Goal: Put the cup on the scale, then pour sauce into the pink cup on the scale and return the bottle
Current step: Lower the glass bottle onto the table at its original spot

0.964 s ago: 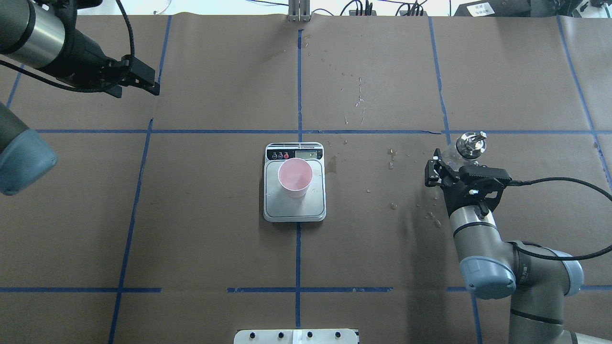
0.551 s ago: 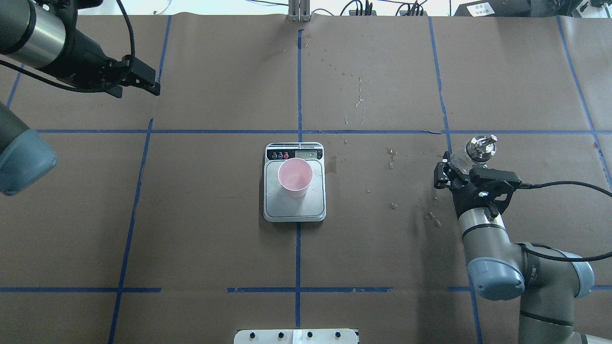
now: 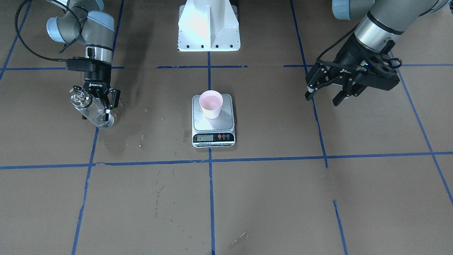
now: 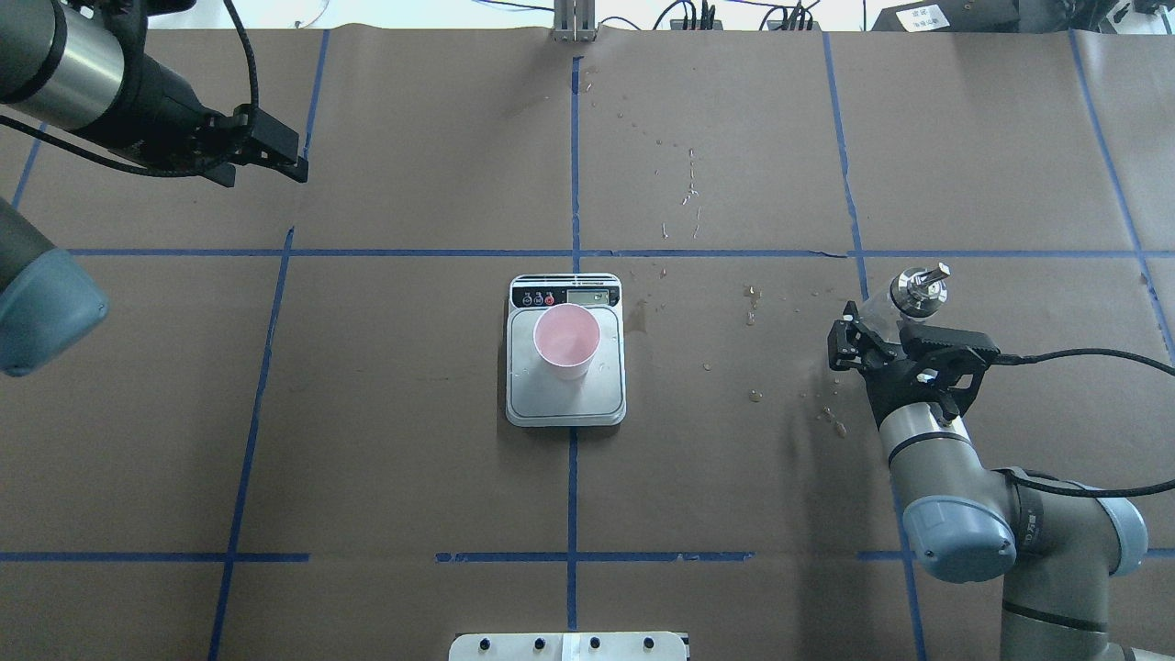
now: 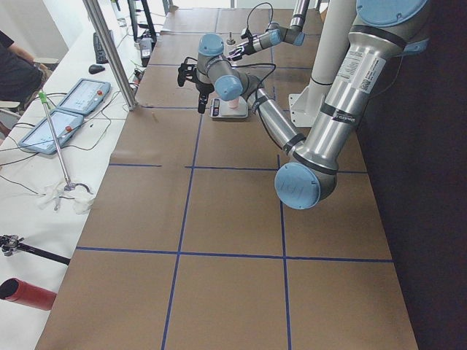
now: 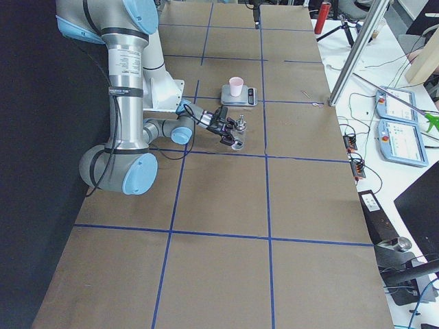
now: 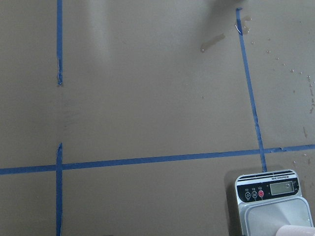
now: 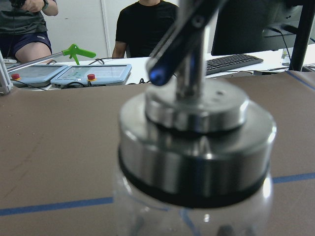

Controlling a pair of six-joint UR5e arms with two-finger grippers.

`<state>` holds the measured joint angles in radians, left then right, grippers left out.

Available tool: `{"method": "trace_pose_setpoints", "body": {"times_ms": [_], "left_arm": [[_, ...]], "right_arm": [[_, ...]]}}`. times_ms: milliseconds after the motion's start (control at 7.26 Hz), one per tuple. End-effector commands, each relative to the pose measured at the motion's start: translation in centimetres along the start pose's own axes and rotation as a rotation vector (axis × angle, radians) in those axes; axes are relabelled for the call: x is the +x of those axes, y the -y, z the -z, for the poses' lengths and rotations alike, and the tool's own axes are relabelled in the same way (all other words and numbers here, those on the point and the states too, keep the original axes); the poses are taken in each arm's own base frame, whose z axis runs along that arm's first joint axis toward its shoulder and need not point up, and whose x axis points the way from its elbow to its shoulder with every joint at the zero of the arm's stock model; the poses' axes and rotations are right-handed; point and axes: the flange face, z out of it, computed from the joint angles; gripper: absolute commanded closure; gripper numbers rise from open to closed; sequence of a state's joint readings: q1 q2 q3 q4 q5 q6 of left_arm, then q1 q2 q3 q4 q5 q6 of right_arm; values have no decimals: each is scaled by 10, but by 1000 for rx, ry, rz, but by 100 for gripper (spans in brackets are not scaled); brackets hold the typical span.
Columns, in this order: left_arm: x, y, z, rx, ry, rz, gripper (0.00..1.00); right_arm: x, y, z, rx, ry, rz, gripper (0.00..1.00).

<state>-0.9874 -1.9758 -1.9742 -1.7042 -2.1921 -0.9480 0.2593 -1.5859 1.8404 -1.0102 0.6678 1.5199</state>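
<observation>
The pink cup (image 4: 567, 341) stands upright on the silver scale (image 4: 565, 406) at the table's centre; it also shows in the front view (image 3: 211, 102) on the scale (image 3: 213, 137). The clear glass bottle (image 4: 921, 286) with silver pourer cap is held tilted above the table's right, with clear liquid low inside (image 3: 92, 112). My right gripper (image 4: 877, 323) is shut on the bottle's body (image 3: 95, 117). The cap fills the right wrist view (image 8: 197, 128). My left gripper (image 4: 266, 173) is open and empty, high over the far left (image 3: 321, 100).
Brown paper with blue tape lines covers the table. Spilled drops and stains (image 4: 753, 317) lie between the scale and the bottle. The robot's white base (image 3: 208, 28) stands at the near edge. Operators and tablets (image 8: 88, 73) are beyond the far edge.
My right gripper has held the bottle nearly in place. The left arm, cup and scale have not moved.
</observation>
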Motion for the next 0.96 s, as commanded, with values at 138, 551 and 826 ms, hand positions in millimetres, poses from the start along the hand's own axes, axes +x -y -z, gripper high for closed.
{"method": "trace_pose_setpoints", "body": {"times_ms": [138,551,826], "left_arm": [[0,0,1,1,-1,-1,14],[0,-1,1,1,-1,-1,14],[0,-1,1,1,-1,-1,13]], "right_arm": [[0,-11,3,-14,2,19,100],[-1,-20,5,-24,6,32,100],[3,-29,3,-22,-2,51,100]]}}
